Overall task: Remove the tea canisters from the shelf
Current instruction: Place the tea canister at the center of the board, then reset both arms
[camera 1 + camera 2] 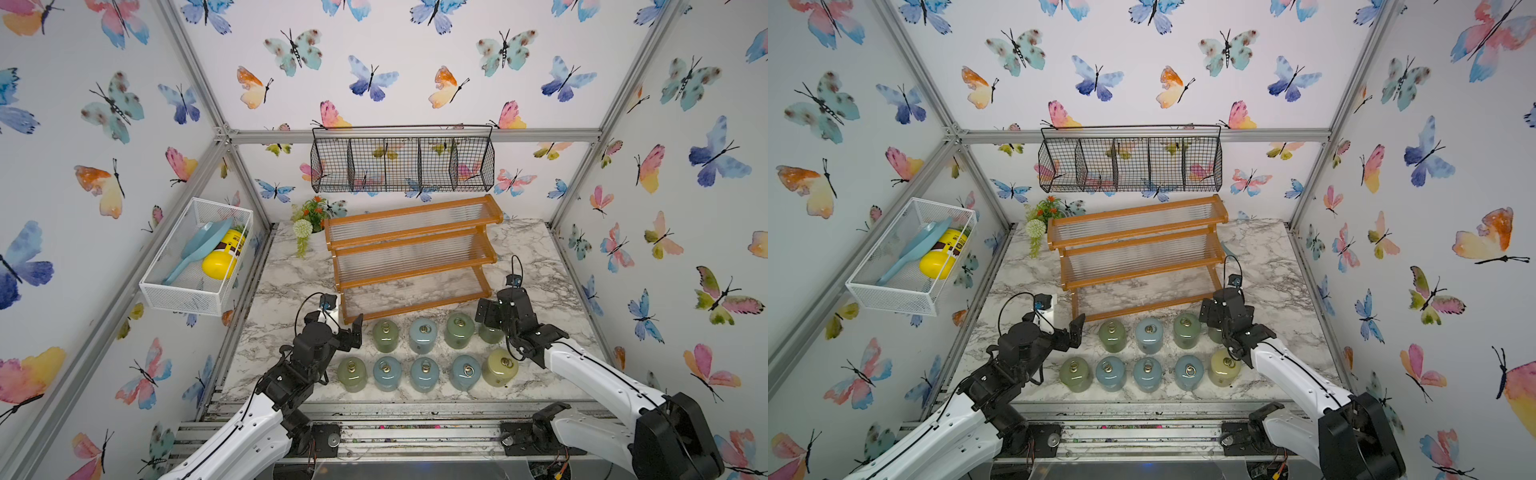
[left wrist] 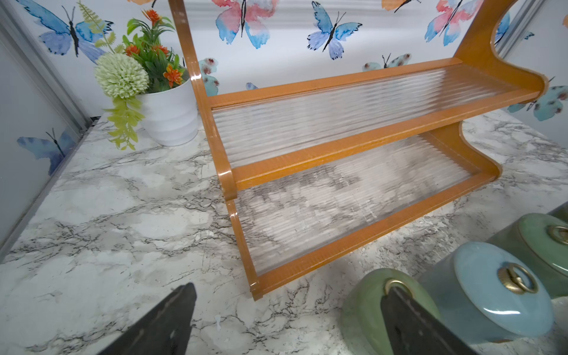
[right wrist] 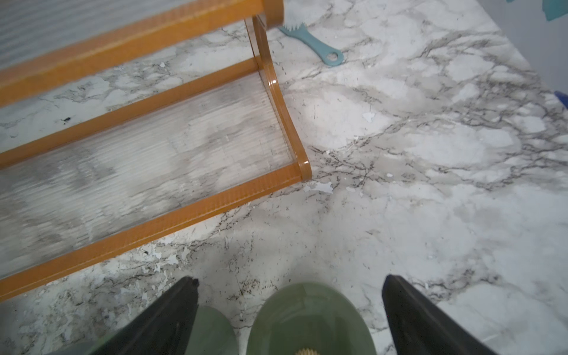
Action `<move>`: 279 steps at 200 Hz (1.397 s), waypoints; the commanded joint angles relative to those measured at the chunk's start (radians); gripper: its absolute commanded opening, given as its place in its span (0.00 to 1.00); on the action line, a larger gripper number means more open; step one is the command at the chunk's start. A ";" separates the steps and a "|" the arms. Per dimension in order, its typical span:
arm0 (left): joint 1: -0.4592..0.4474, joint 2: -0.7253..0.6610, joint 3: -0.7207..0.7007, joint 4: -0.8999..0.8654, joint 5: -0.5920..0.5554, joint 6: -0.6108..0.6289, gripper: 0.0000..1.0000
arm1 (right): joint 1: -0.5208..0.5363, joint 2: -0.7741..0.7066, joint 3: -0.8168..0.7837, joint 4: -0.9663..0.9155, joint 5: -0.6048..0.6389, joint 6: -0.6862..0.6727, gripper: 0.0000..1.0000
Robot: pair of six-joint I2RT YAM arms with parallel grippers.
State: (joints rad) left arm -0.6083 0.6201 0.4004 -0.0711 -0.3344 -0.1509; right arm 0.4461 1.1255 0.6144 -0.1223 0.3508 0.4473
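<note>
In both top views I count nine small glossy tea canisters with domed lids and ring pulls (image 1: 424, 372), in two rows on the marble-patterned bench (image 1: 291, 291). They stand just in front of the three-tier orange-brown wooden shelf with clear ribbed panels (image 1: 411, 253), whose tiers are bare. I judge the unloading all but done. The left claw (image 1: 345, 328) hangs wide near the shelf's front corner, holding nothing. The right arm hides most of the green canister (image 1: 490, 334) ending the back row.

The left wrist view shows the two lower tiers empty up close.

Only the right wrist view settles the right claw (image 3: 290, 278). Its jaws are spread wide either side of that green canister, gripping nothing. It also shows a teal plastic brush handle (image 3: 319, 46) behind the shelf. Next I'd lift straight up, then pull back.
</note>
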 commanded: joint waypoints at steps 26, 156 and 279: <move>0.238 0.019 0.045 0.053 0.119 0.027 0.99 | -0.222 0.034 0.077 0.071 -0.128 -0.184 0.99; 0.729 0.305 -0.191 0.685 0.364 0.027 0.98 | -0.572 0.258 -0.243 0.899 -0.433 -0.377 1.00; 0.601 0.779 -0.125 1.033 0.366 0.160 0.98 | -0.569 0.215 -0.402 1.141 -0.495 -0.378 1.00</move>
State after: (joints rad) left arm 0.0731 1.3712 0.2787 0.8680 0.0628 -0.0841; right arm -0.1249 1.3720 0.2443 0.9379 -0.1154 0.0837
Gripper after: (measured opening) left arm 0.985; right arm 0.995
